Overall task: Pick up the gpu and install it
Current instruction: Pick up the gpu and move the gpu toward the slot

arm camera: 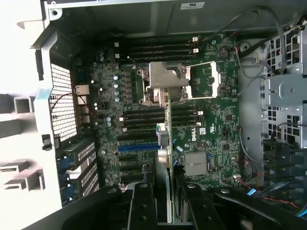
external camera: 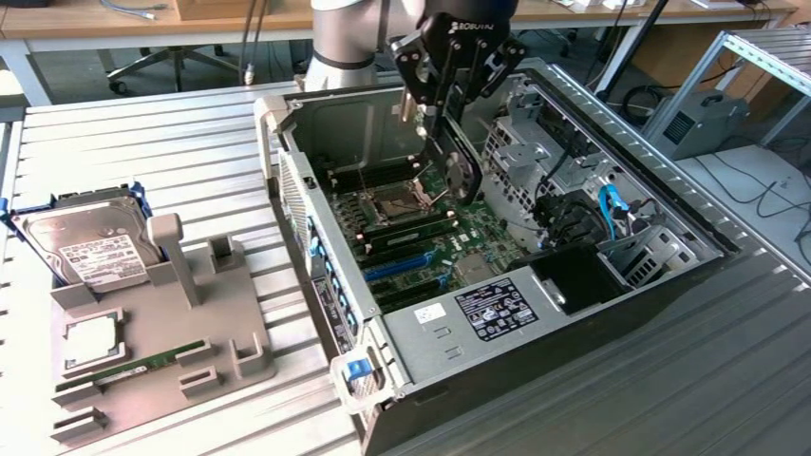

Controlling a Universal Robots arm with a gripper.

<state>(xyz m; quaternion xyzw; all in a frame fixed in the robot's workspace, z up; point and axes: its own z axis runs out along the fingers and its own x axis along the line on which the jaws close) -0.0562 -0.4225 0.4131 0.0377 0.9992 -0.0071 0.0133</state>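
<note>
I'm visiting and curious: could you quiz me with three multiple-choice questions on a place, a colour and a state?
1. Where is the hard drive? A. on the floor B. in the grey holder C. in the jaws
2. What colour is the motherboard? A. red B. green C. white
3. The gpu is: A. lying on the table B. standing in the grey holder C. gripped by the jaws over the open case
Answers: 1 B, it stands there, exterior view's left; 2 B, green board inside the case; 3 C, it hangs between them.

Exterior oblique overhead, wrist close above motherboard [arm camera: 216, 129]
</note>
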